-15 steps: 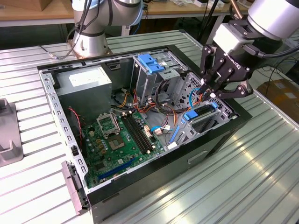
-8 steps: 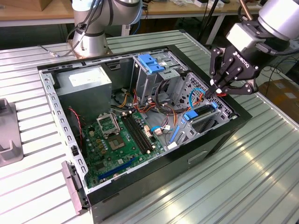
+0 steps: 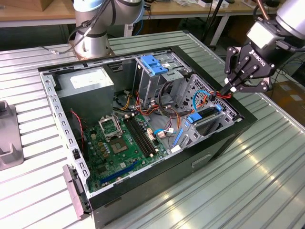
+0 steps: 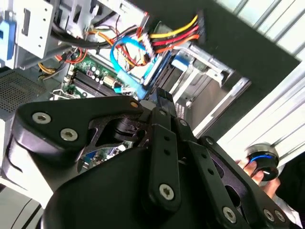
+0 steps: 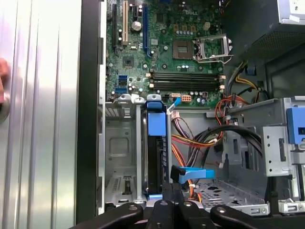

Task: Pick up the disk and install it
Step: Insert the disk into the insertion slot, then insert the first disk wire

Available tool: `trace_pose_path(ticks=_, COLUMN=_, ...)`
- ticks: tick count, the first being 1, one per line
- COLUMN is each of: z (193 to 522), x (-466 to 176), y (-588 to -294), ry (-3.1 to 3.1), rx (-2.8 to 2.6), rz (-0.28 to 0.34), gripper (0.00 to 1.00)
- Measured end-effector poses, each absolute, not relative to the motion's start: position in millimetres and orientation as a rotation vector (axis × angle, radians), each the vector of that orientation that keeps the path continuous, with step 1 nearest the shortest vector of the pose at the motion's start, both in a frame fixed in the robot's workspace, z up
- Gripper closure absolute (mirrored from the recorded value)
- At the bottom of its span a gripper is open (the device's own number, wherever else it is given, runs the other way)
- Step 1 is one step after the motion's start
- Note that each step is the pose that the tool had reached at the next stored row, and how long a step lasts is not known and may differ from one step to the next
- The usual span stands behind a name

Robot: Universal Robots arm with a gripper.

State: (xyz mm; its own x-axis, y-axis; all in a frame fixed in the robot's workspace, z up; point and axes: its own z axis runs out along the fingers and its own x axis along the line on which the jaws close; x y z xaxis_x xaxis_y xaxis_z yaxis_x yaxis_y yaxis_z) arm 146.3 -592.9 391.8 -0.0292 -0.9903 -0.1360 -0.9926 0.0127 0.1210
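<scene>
We see the disk (image 5: 155, 157) standing on edge in a bay of the drive cage (image 5: 125, 148) inside the open case (image 3: 217, 145), its blue rail (image 5: 157, 121) facing the motherboard (image 5: 167, 47); in the exterior view the disk (image 3: 206, 116) shows as a blue-railed slab low in the cage, near the case's front wall. The gripper (image 3: 234, 87) hangs just above the cage, its fingers (image 3: 228, 90) drawn together, empty, near the connector end of a bundle of red, yellow and orange wires (image 3: 217, 94); in the second wrist view the same wires (image 4: 177, 34) fan out beyond the gripper (image 4: 161, 100). A blue cable (image 5: 193, 174) lies just beside the disk. The power supply (image 3: 90, 88) sits at the far end of the case from the cage.
</scene>
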Motion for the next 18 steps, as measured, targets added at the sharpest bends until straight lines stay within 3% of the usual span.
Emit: trace_pose_path(ticks=18, z=391.8, x=154.8, y=-593.0, ry=2.22, rx=-2.188, rz=0.287, gripper=0.9)
